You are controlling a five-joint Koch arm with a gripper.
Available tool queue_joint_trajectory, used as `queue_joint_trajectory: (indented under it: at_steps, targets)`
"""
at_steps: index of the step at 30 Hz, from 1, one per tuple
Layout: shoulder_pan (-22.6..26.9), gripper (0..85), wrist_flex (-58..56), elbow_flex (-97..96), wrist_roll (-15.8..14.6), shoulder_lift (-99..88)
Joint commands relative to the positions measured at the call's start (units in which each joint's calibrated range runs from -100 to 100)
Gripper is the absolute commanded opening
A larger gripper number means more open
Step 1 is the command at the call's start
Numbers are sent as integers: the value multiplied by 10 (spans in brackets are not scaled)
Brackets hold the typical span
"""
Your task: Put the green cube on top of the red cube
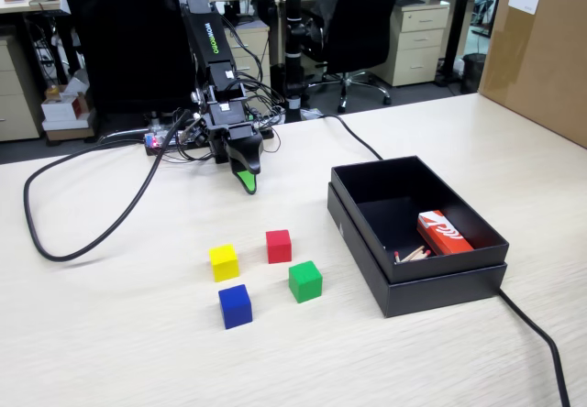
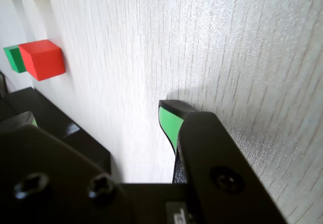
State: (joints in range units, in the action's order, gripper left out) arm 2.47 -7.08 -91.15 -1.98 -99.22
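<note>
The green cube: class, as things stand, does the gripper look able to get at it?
Probably yes. The green cube stands free on the table, apart from its neighbours, top uncovered. The red cube lies between it and the gripper, so coming from above looks easiest.

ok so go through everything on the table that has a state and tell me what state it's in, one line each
gripper: empty, low over the table behind the cubes; open or shut cannot be told
green cube: on the table, unstacked
red cube: on the table, top bare
yellow cube: on the table, untouched
blue cube: on the table, untouched
black box: open, red-and-white packet inside
</note>
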Motion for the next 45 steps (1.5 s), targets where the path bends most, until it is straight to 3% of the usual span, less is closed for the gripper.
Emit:
queue_joint_trajectory:
  at_steps: [1,17,28,38,45]
  targets:
    - [-3,477,-17,-11,0,5]
    - [-10,481,-247,238,-3,44]
    - [7,473,-482,747,-3,408]
    - [6,473,-500,1075,46,770]
    - [0,473,-500,1258,49,1024]
